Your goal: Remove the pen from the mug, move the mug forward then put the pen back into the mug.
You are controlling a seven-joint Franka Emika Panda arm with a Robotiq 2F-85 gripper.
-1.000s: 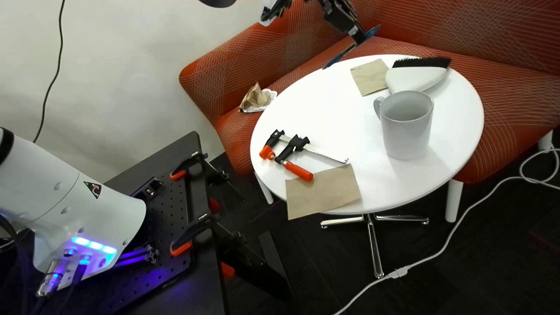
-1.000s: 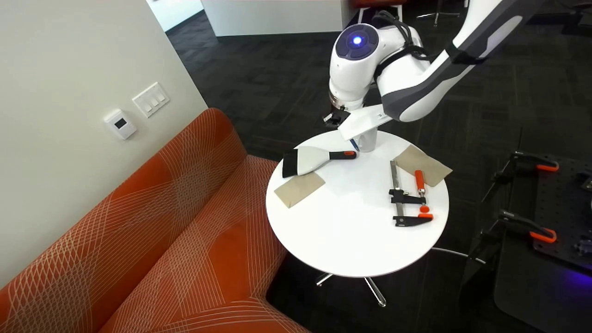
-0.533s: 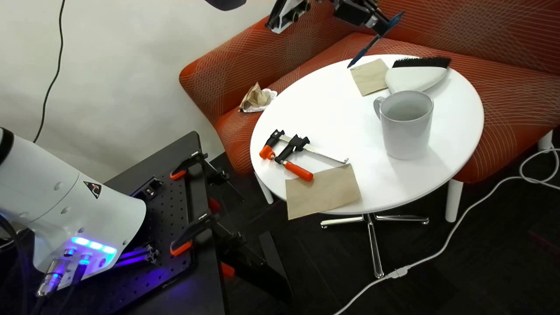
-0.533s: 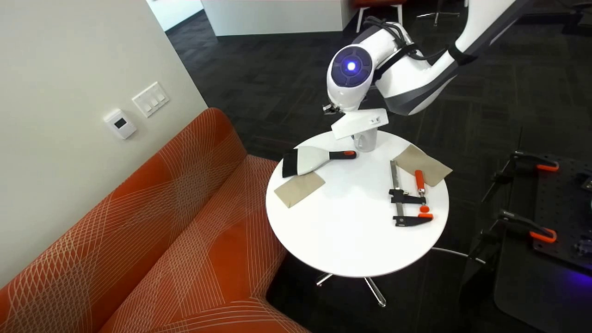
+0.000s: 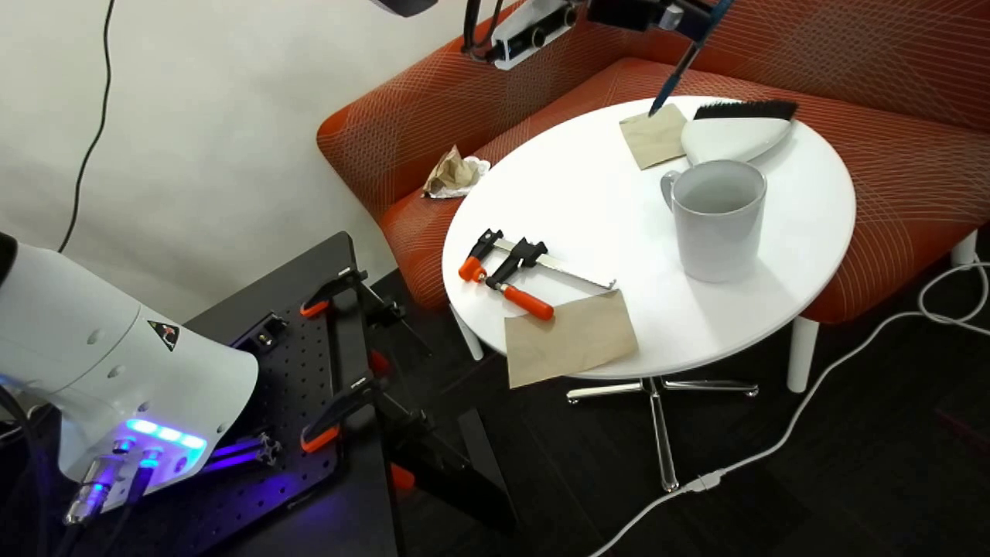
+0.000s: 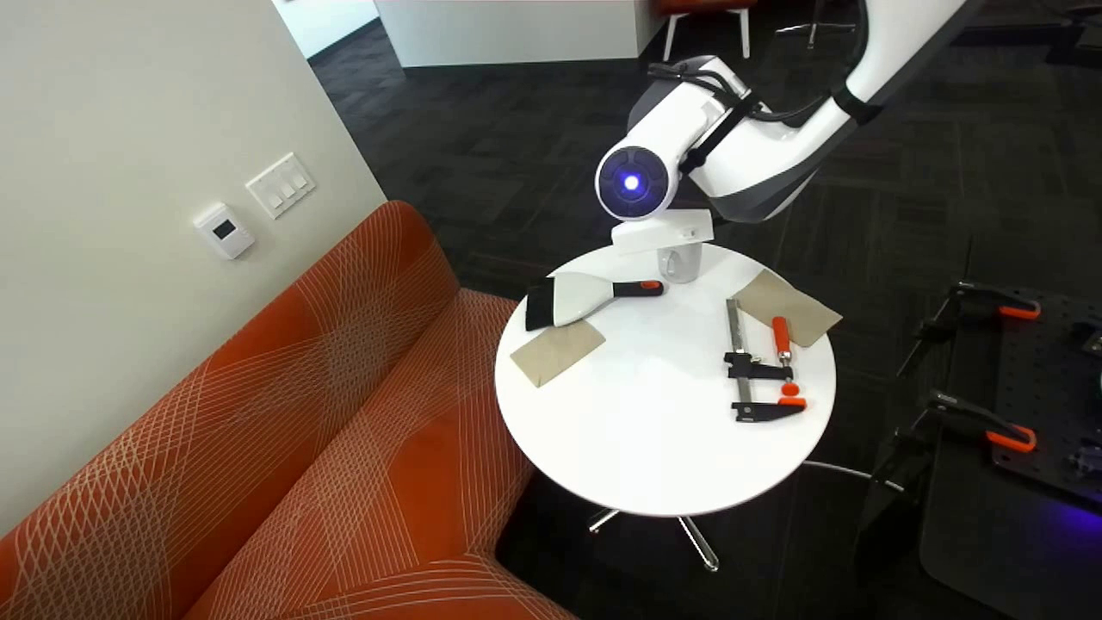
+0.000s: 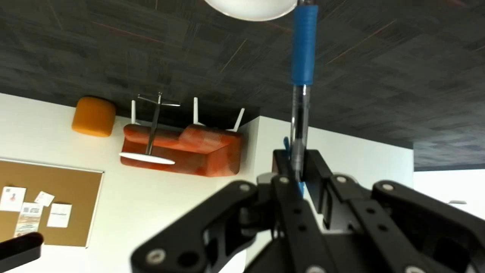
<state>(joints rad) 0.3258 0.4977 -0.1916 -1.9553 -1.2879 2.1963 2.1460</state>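
A plain white mug (image 5: 719, 232) stands upright on the round white table (image 5: 557, 186); in an exterior view that mug (image 6: 680, 263) is partly covered by the arm's white bracket. Its inside looks empty where it shows. The blue pen (image 5: 676, 77) hangs tilted in the air, point downward, apart from the mug. My gripper (image 5: 702, 23) is shut on its upper part. Close up in the wrist view, the clear barrel of the pen (image 7: 303, 57) runs between the fingertips of my gripper (image 7: 298, 163). In the other picture of the table, the bracket hides pen and fingers.
A black-bristled brush (image 5: 735, 138) and a brown paper piece (image 5: 653, 139) lie at the sofa side. An orange-handled clamp (image 5: 534, 251) rests partly on a second brown sheet (image 5: 572, 340) near the rim. An orange sofa (image 5: 433, 93) borders the table.
My gripper has carried the pen rightward in an exterior view, and the pen has turned to a steeper tilt. The mug has stayed where it was.
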